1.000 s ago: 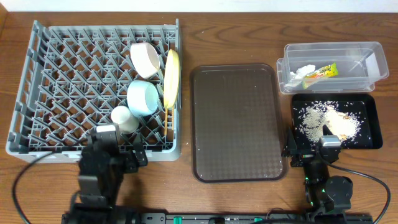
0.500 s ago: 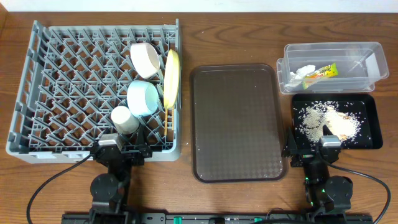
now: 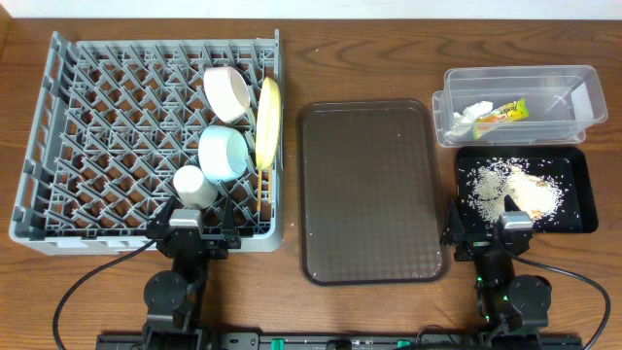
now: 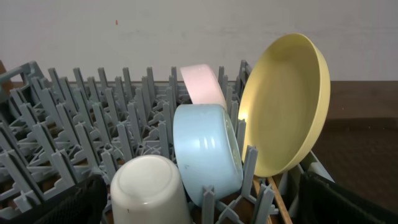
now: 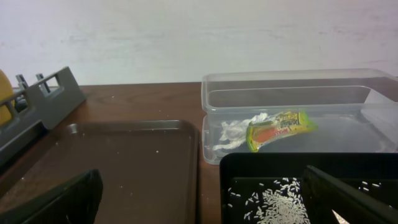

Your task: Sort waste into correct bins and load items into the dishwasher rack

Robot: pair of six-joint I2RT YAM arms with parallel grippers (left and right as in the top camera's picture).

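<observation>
The grey dishwasher rack (image 3: 97, 117) holds the yellow plate (image 3: 268, 119) on edge, the pinkish-white bowl (image 3: 227, 92), the light blue bowl (image 3: 224, 153) and the upturned white cup (image 3: 194, 185). In the left wrist view a wooden chopstick (image 4: 278, 200) lies under the plate (image 4: 286, 99). The clear tub (image 3: 573, 97) holds the wrapper (image 3: 501, 115) and the tissue (image 3: 471, 114). The black tray (image 3: 581, 219) holds rice crumbs (image 3: 491, 185). My left gripper (image 3: 190, 228) is open and empty at the rack's front edge. My right gripper (image 3: 491, 233) is open and empty at the black tray's front left corner.
The brown serving tray (image 3: 369, 194) lies between the rack and the bins, with only a few specks on it. The clear tub sits directly behind the black tray at the right. The wall runs along the table's far edge.
My left arm has drawn back and settled low at the rack's front edge. The right arm and all objects have not moved.
</observation>
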